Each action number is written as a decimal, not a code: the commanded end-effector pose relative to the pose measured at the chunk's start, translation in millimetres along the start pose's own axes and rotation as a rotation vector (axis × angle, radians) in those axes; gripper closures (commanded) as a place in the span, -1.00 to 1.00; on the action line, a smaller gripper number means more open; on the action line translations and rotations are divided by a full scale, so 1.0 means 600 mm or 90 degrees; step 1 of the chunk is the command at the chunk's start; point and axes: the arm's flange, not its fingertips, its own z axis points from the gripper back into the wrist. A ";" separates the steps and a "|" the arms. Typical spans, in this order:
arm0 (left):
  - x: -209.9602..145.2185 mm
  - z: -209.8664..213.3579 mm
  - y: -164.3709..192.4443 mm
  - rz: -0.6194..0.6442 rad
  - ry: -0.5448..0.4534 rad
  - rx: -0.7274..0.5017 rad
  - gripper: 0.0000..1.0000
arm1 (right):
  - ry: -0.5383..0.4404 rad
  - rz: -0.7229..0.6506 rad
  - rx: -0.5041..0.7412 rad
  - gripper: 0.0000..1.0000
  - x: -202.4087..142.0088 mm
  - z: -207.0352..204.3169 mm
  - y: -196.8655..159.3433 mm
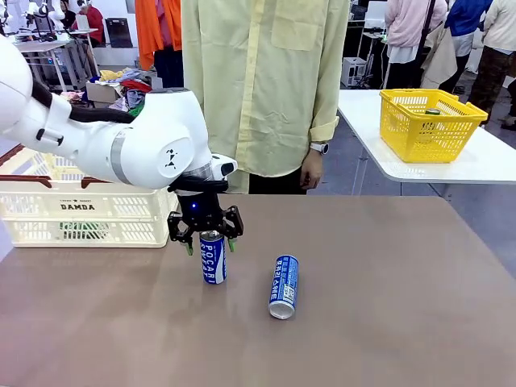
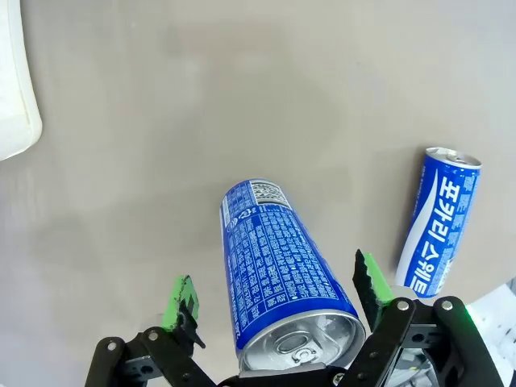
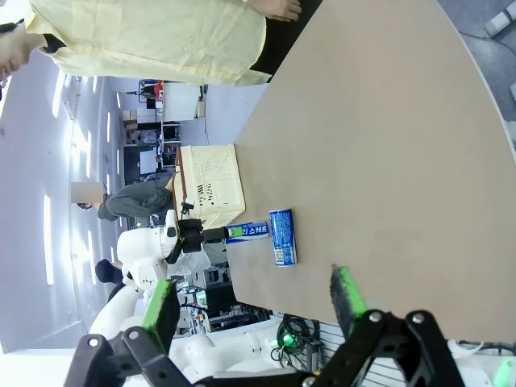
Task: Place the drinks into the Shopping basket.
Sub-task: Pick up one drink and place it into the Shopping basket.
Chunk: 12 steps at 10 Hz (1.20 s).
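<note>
Front view: fixed, robot's side of the table (image 1: 387, 339), facing across the upright can (image 1: 213, 260) to the person (image 1: 266, 81) beyond; middle distance.
Left wrist view: close above that can, looking down.
Right wrist view: rolled sideways, far from the can.
All 3 share that can and the lying can (image 1: 284, 286) beside it.

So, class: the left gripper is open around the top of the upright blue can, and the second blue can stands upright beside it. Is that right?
Not quite: the second blue can lies on its side on the table, as the front view shows. The left gripper is open around the top of the upright blue can.
</note>
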 end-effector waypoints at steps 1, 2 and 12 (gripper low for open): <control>0.006 0.005 -0.001 -0.021 0.015 -0.012 -1.00 | 0.000 0.014 0.008 -1.00 -0.001 0.002 0.000; 0.007 0.001 -0.001 -0.025 0.021 -0.013 -0.61 | 0.000 0.014 0.008 -1.00 -0.001 0.002 0.000; 0.014 0.039 0.006 -0.030 0.022 -0.036 1.00 | 0.000 0.014 0.008 -1.00 -0.001 0.002 0.000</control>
